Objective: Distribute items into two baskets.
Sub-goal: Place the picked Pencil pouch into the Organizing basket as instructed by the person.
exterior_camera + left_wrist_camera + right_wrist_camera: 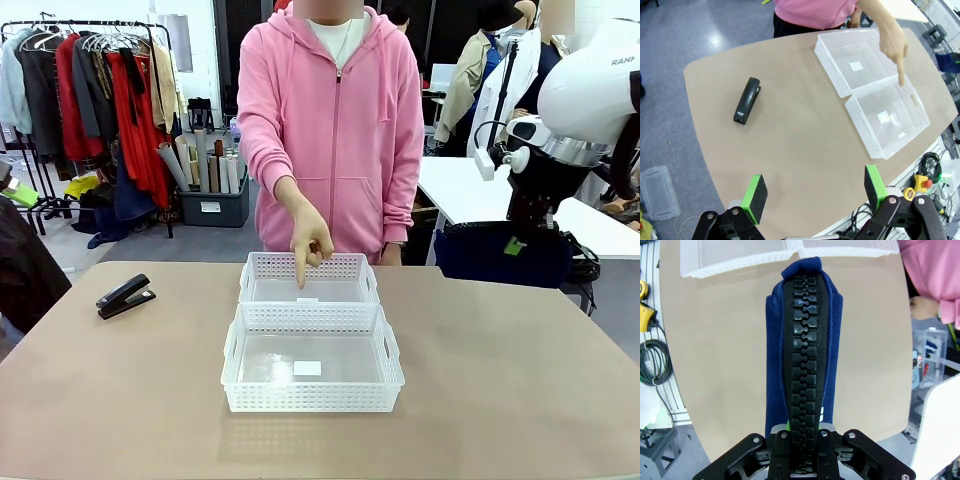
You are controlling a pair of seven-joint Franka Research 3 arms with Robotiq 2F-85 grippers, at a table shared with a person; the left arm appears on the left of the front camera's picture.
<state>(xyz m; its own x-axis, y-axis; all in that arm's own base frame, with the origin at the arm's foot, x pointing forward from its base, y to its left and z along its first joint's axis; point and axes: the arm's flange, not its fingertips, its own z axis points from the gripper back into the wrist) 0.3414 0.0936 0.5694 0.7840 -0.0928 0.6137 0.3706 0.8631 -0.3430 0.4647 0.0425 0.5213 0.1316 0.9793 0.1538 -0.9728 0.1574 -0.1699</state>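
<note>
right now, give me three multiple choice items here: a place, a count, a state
1. Where is the black stapler? A on the floor. B on a chair. C on the table, left of the white baskets.
2. How many white baskets are there? A two. B three. C four.
3. The right gripper is: A open, empty. B shut on the navy zippered pouch. C shut on a cup.
Answers: 1 C, it lies on bare table; 2 A, one stands behind the other; 3 B, the pouch sticks out of its grip.
</note>
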